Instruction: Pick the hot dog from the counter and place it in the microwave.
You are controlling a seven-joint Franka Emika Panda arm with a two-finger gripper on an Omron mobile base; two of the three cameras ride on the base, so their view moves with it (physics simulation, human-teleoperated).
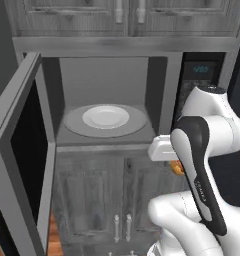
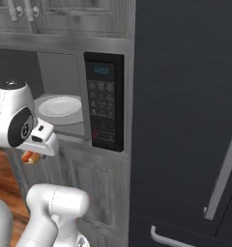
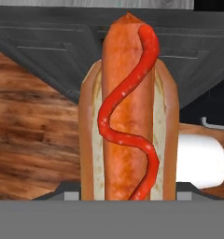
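Hot dog [image 3: 128,116] is held in the closed gripper [image 1: 178,167], below the microwave [image 1: 104,131] floor; the sill could be clipped if not raised.

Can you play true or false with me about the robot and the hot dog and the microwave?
1. The microwave door is open. True.
2. The hot dog is lying on the white plate inside the microwave. False: the plate has nothing on it, and the hot dog is down in front of the cabinet doors below the microwave.
3. The gripper is shut on the hot dog. True: in the hand view the hot dog stands right in it.
4. The squiggle on the sausage is green. False: it is red.
5. The keypad panel is on the left side of the microwave. False: it is on the right side of the opening.
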